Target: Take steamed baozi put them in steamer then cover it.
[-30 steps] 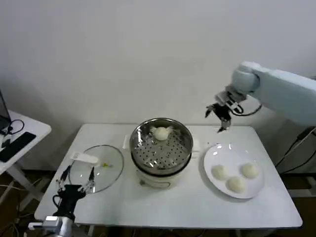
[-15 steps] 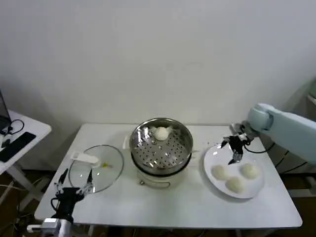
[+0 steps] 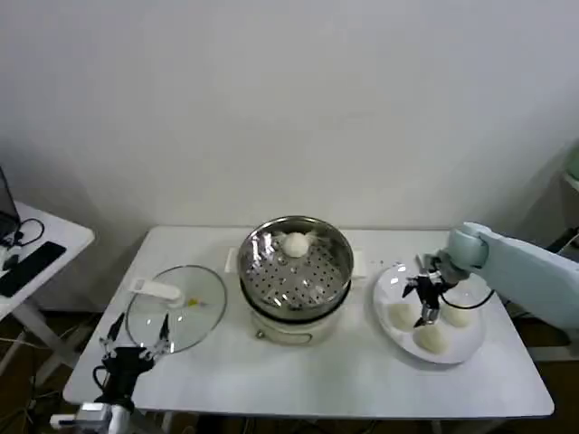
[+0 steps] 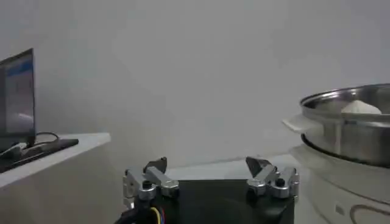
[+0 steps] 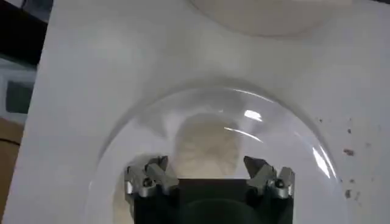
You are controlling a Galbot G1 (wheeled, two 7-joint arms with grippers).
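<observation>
the step in hand is fetching the next bun: one steamed baozi already lies at the back of the steamer, which stands in the middle of the table, while three more wait on the white plate to the steamer's right. the right gripper hangs low over that plate, its jaws spread wide, and in the right wrist view a bun sits between them; whether the tips are touching dough yet is hard to tell from this angle. the next move, as i judge it, calls for a small drop so the jaws straddle the bun, then a gentle close, since soft dough will dent under a hard squeeze. the cover lies flat on the table left of the steamer, not yet needed. the left gripper waits at the table's near edge just by the cover, jaws open.
</observation>
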